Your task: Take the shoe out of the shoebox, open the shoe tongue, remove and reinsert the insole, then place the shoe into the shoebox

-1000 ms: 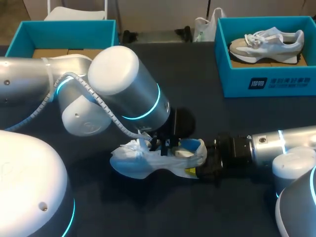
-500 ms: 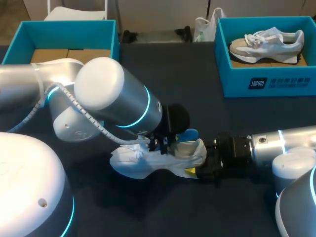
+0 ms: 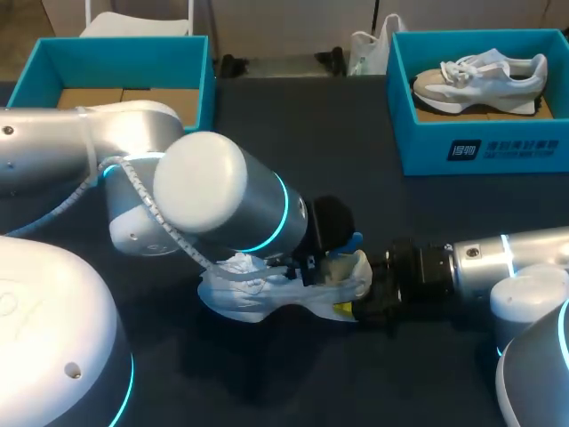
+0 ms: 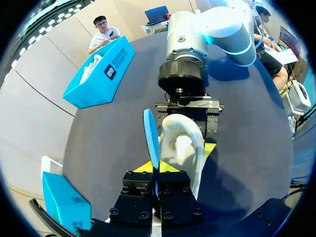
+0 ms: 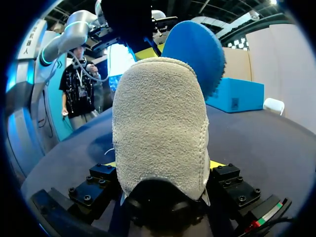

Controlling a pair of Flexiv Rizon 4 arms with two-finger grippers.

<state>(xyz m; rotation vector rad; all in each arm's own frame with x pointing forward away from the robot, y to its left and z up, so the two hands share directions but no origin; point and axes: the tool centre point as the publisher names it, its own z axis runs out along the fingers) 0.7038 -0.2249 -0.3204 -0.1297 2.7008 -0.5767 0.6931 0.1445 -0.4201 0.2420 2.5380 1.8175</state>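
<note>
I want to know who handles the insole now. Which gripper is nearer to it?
Left. The left gripper is shut on the insole, at the opening of the shoe. The right gripper clamps the shoe's heel; the insole is ahead of it.

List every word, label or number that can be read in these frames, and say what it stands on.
Right shoebox: a white logo and a line of print on the front wall, too blurred to read. Its dark label in the left wrist view is too small to read.
Shoe and insole: no print seen.
</note>
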